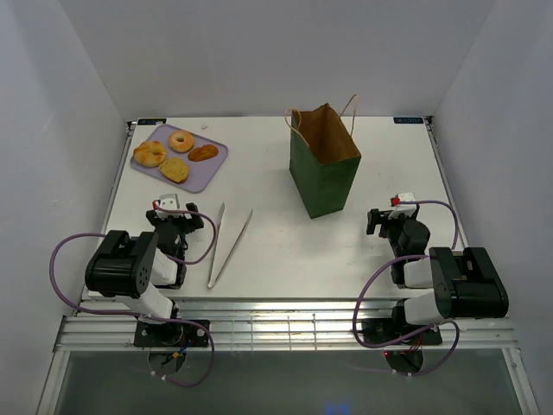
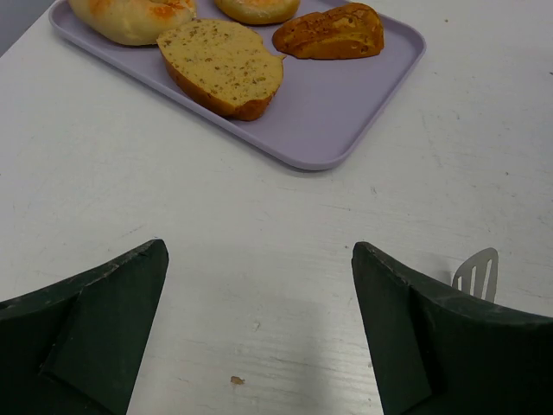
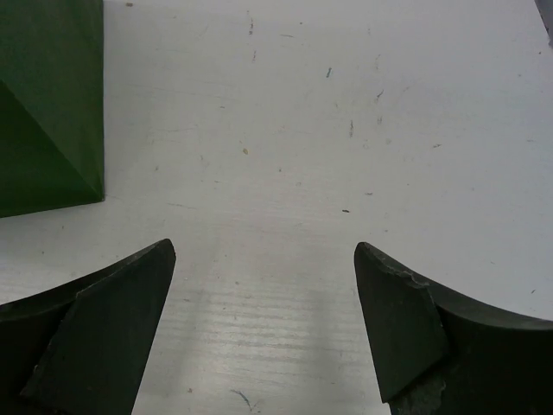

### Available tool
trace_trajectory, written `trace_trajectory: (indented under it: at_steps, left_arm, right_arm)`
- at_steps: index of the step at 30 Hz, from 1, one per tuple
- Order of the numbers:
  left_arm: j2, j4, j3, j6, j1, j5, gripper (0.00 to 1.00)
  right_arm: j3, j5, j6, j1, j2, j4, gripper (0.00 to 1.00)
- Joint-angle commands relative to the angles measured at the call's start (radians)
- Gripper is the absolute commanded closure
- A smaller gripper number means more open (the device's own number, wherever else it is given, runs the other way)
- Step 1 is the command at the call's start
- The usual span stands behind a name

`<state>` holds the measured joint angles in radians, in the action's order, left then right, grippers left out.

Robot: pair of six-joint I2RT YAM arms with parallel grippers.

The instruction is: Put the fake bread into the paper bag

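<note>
Four toy pastries lie on a lilac tray point(image 1: 212, 169) at the far left: a ring doughnut point(image 1: 181, 141), a lumpy bun point(image 1: 149, 154), a yellowish slice point(image 1: 174, 169) and a dark brown oval point(image 1: 204, 153). In the left wrist view the slice point(image 2: 223, 65), the oval point(image 2: 333, 33) and the bun point(image 2: 130, 17) show ahead. The dark green paper bag point(image 1: 325, 162) stands open at the table's middle back; its corner shows in the right wrist view point(image 3: 47, 104). My left gripper point(image 1: 170, 214) point(image 2: 259, 285) is open and empty near the tray. My right gripper point(image 1: 386, 218) point(image 3: 263, 285) is open and empty, right of the bag.
Metal tongs point(image 1: 226, 245) lie on the table between the arms, just right of my left gripper; one tip shows in the left wrist view point(image 2: 477, 272). The white table point(image 1: 276, 259) ends at a slatted front rail near the arm bases.
</note>
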<state>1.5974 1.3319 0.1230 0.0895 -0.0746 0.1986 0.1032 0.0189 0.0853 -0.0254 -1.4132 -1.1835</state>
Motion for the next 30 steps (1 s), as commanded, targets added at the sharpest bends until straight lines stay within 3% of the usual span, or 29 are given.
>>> trace_trajectory:
  at_steps: [1, 15, 17, 19, 22, 23, 25, 26, 27, 28, 29, 30]
  left_arm:
    - [-0.014, 0.024, 0.018, -0.013, 0.002, 0.004, 0.02]
    - [-0.016, 0.048, 0.009, -0.005, 0.004, 0.03, 0.02]
    - [-0.04, 0.12, -0.044, -0.01, -0.01, 0.072, 0.02]
    - [-0.097, 0.171, -0.081, -0.026, -0.014, 0.094, 0.02]
    - [-0.295, -0.068, -0.053, 0.021, -0.079, 0.33, 0.02]
    - [-0.359, -0.308, 0.002, 0.053, -0.082, 0.35, 0.02]
    - [-0.474, -0.596, 0.085, 0.221, -0.085, 0.407, 0.02]
    - [-0.564, -0.901, 0.133, 0.313, -0.083, 0.483, 0.02]
    - [-0.597, -1.044, 0.226, 0.539, -0.082, 0.522, 0.02]
    - [-0.626, -1.201, 0.274, 0.659, -0.08, 0.545, 0.02]
    - [-0.672, -1.46, 0.315, 0.762, -0.077, 0.555, 0.02]
    - [-0.691, -1.543, 0.381, 0.836, -0.077, 0.538, 0.02]
  right_arm:
    - [0.017, 0.006, 0.024, 0.002, 0.008, -0.067, 0.1]
    - [-0.003, -0.011, 0.037, -0.013, 0.028, -0.085, 0.1]
    - [-0.04, -0.104, 0.073, -0.077, 0.147, -0.081, 0.1]
    - [-0.025, -0.172, 0.044, -0.108, 0.314, 0.152, 0.1]
    - [0.13, -0.26, -0.126, -0.11, 0.48, 0.637, 0.1]
    - [0.16, -0.225, -0.148, -0.11, 0.508, 0.716, 0.1]
    - [0.225, -0.177, -0.211, -0.11, 0.584, 0.891, 0.1]
    - [0.243, -0.128, -0.225, -0.11, 0.609, 0.953, 0.1]
    - [0.262, -0.122, -0.261, -0.108, 0.632, 1.01, 0.1]
    - [0.294, -0.126, -0.291, -0.108, 0.678, 1.074, 0.1]
    - [0.302, -0.157, -0.32, -0.107, 0.703, 1.166, 0.1]
    - [0.302, -0.163, -0.346, -0.107, 0.727, 1.189, 0.1]
